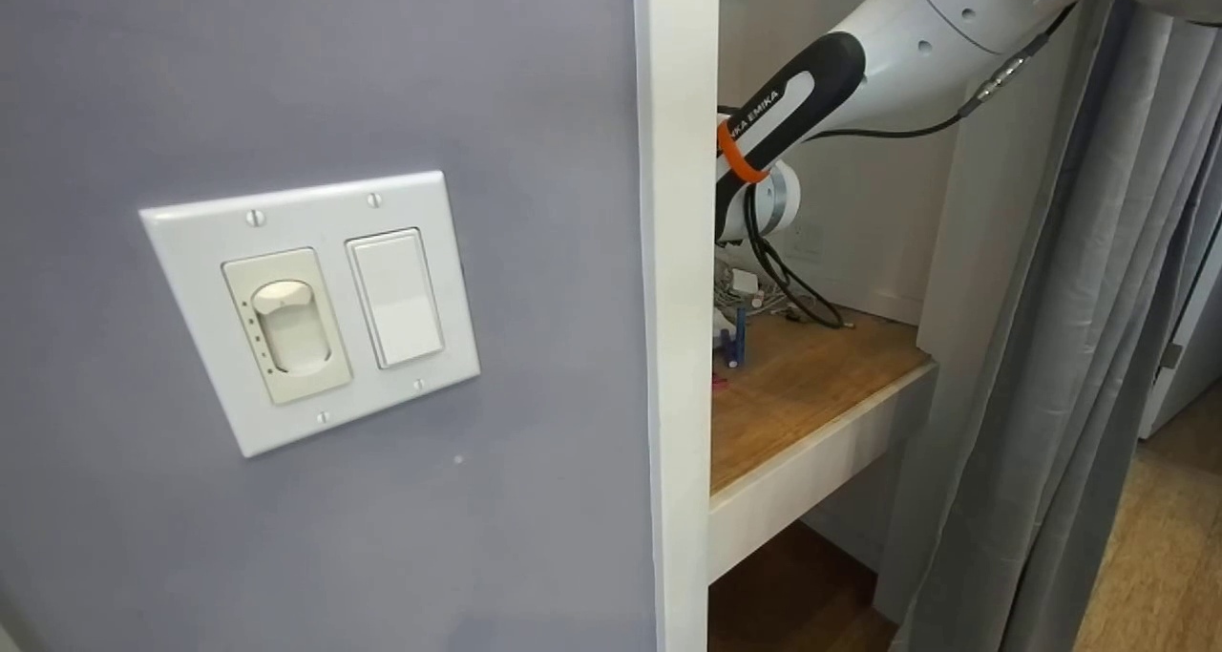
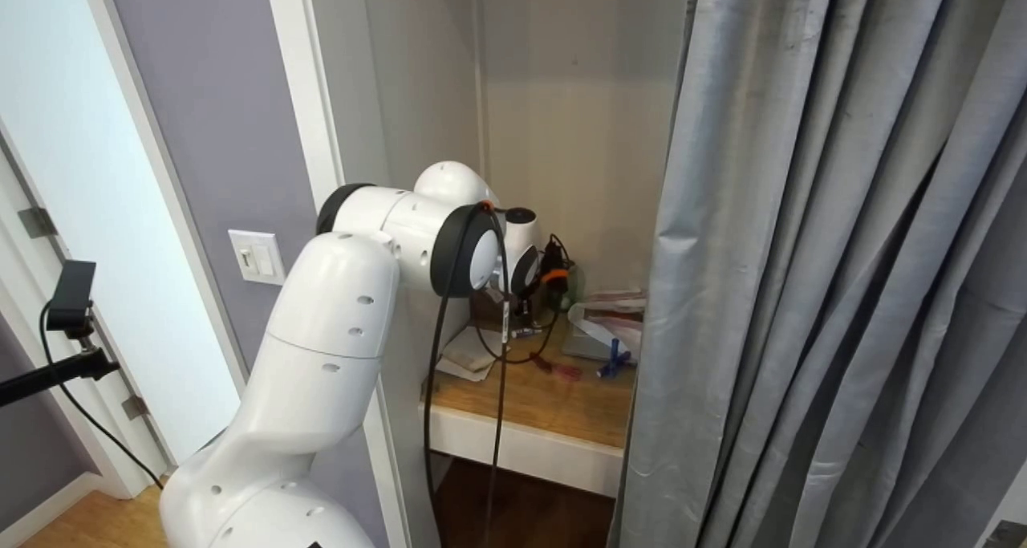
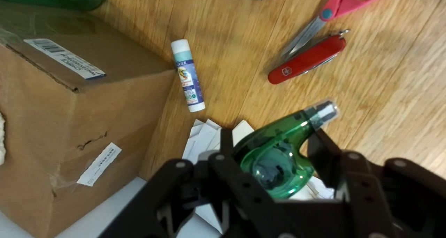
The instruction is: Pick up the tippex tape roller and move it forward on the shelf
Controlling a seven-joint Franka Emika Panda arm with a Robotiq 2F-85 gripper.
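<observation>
Sharply bent arm (image 2: 341, 311) over shelf (image 2: 590, 410); pincer (image 3: 273, 145) around tape roller (image 3: 284, 158).

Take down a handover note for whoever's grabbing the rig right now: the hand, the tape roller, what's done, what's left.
Hand: appears closed on the green tape roller from both sides.
Tape roller: partly over the papers in the wrist view; how high it sits above the shelf is hard to judge.
Done: roller grasped.
Left: move it forward on the shelf, set it down, release.
Watch: scissors and red pocketknife lie there and may be in the way.
</observation>
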